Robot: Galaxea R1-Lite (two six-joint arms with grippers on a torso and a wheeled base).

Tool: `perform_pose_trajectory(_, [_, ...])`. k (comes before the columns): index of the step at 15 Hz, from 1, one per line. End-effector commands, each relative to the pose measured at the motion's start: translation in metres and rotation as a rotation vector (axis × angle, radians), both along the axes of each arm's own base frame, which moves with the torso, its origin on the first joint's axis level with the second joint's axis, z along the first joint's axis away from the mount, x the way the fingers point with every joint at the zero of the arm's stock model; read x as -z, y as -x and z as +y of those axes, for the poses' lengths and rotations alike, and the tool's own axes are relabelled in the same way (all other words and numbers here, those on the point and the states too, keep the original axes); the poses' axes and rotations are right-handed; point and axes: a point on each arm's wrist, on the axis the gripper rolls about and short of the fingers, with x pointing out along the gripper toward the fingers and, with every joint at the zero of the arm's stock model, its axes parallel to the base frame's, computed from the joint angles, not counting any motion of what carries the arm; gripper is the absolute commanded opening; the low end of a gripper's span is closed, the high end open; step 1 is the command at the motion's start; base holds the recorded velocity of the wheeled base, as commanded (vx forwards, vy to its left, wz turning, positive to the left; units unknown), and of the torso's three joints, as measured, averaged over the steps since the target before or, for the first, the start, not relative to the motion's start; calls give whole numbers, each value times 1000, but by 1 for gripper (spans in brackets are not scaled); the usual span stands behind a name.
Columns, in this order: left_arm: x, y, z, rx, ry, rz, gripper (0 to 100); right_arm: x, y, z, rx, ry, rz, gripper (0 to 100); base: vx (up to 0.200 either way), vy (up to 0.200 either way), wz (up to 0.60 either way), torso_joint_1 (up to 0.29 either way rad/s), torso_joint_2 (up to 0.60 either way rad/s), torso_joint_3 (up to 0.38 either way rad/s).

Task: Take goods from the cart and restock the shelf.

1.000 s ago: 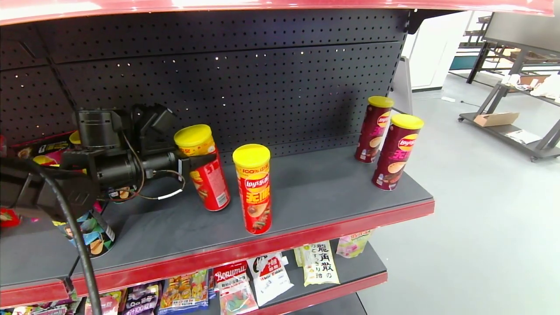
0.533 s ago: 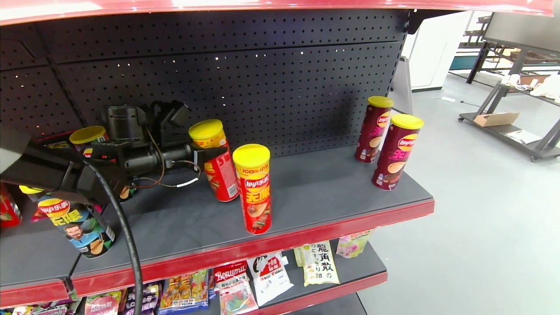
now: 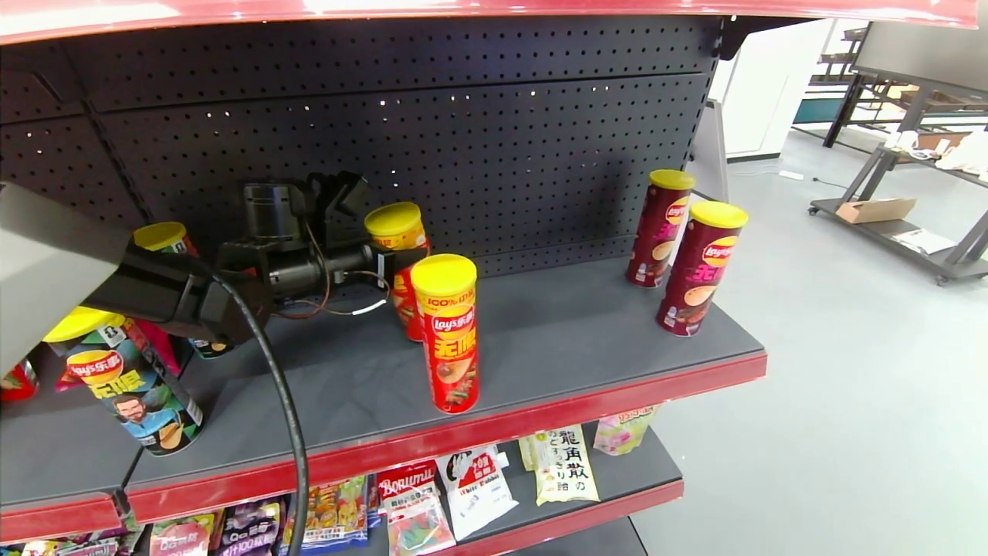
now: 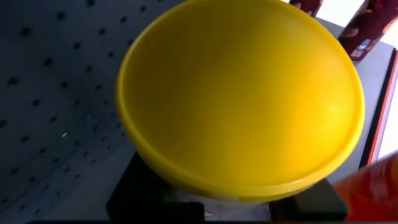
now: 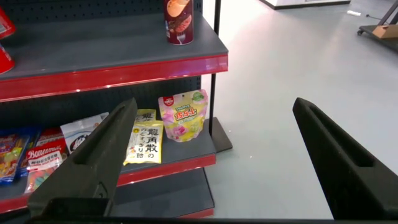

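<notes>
Grips with the left hand (image 3: 388,265) a yellow-lidded red can (image 3: 395,232) just under its lid, fingers closed on its sides, left of centre in the head view, slightly tilted over the shelf (image 3: 556,340). Sits just behind an upright matching can (image 3: 450,340) at frame centre; cannot tell whether its base touches the board. Holds the right hand (image 5: 214,106) wide open, gripping nothing.
</notes>
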Motion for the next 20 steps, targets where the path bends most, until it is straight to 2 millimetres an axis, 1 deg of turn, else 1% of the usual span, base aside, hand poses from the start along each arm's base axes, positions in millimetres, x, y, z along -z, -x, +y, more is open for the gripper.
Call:
perform_pose_trajectory(1, [3,-10,-5,0,1,-10,0,0,0,0,0,0,2,100,0,0,0,0,0,0])
perform_pose_trajectory(6, [10,-18,-13,9,-2,5,0,0,0,0,0,0,2,100,0,0,0,0,0,0])
perform_pose_trajectory(10, [10,-26,-21,14,-6,4,0,0,0,0,0,0,2,100,0,0,0,0,0,0])
perform_pose_trajectory(12, [10,-29,-23,3,-13,21,0,0,0,0,0,0,2,100,0,0,0,0,0,0])
perform_pose_trajectory(16, [16,-33,-24,4,-16,27,0,0,0,0,0,0,0,100,0,0,0,0,0,0])
perform_pose_trajectory(20, [16,-40,-26,6,-18,29,0,0,0,0,0,0,2,100,0,0,0,0,0,0])
